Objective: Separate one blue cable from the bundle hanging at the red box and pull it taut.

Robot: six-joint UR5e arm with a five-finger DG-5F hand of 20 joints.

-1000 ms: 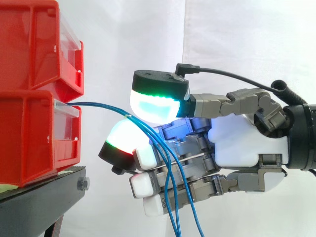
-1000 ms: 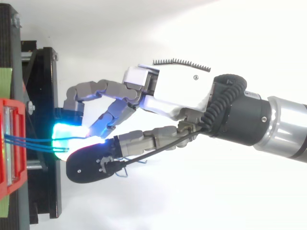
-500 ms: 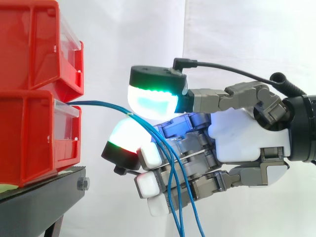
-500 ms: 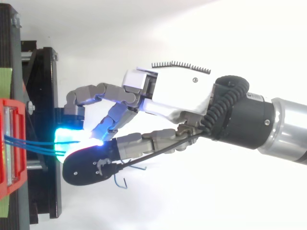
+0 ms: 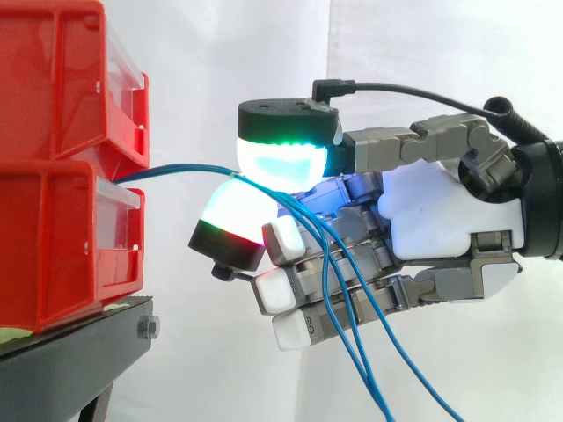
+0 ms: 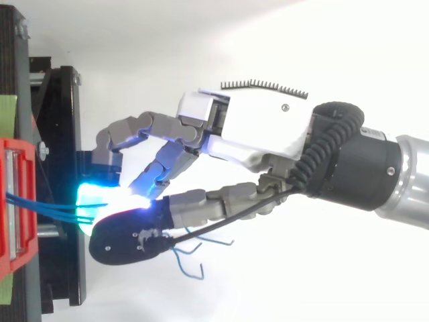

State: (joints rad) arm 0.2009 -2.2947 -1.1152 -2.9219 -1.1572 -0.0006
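Status: blue cables [image 5: 176, 168] are fed out of the front of the lower red box [image 5: 53, 246] and pinched between two glowing pads [image 5: 283, 160] of the hand [image 5: 431, 220], near the box but clear of it. Below the pinch they are fanned out and draped down over the other fingers [image 5: 283, 294], which are curled and held close together. In the top view several lines are seen running from box to pads, so a single cable is judged not yet separated. How many are actually clamped cannot be told. Loose ends [image 6: 191, 258] are seen beside the thumb.

Risks:
- Whole bundle gets tensioned if more than one cable is pinched.
- Grip can be lost off the rounded pads if pull is angled.
- Draped cables can be snagged on the curled fingers.
- Box can be dragged on the black stand [image 5: 79, 352] if pull is overdone.
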